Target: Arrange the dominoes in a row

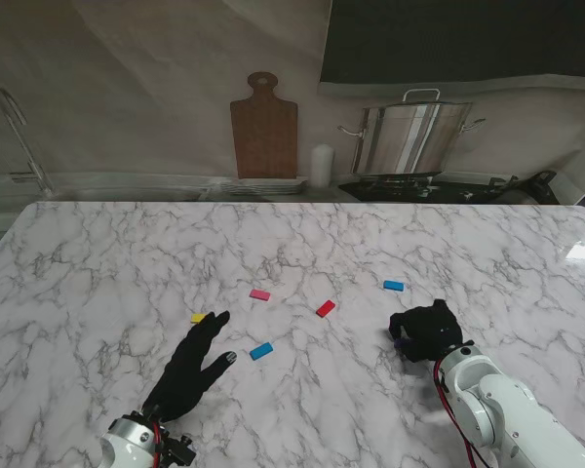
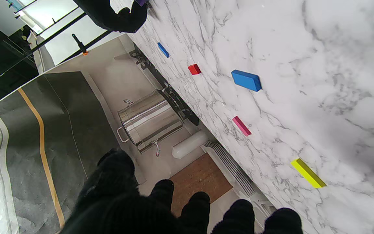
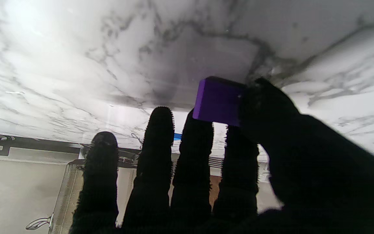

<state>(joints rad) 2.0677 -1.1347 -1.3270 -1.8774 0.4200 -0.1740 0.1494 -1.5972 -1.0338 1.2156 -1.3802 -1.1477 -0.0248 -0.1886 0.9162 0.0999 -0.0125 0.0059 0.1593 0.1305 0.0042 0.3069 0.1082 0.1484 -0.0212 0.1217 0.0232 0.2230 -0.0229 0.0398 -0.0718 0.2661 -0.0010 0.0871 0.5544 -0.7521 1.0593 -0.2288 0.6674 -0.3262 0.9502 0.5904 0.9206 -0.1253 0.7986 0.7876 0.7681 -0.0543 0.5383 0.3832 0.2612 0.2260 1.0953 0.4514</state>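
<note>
**Marble table, dominoes scattered, none in a row yet**

Marble table fills your stand view, white with grey veins.

Nearest you, left side: your left hand hovers well above the top, fingers spread, holding nothing. One fingertip seems to reach almost to the yellow domino; it is not touching it.

Right side, about as near: your right hand is curled. The right wrist view shows thumb and fingers pinching a purple domino, held close over the marble.

Just right of the left hand's fingertips lies a blue domino, flat and skewed.

Farther out: a red domino near centre, a pink domino to its left, and a second blue domino beyond the right hand. All lie flat, well apart, at mixed angles.

Beyond the table's far edge: a wooden cutting board upright against the wall, and a steel stockpot to its right.
</note>
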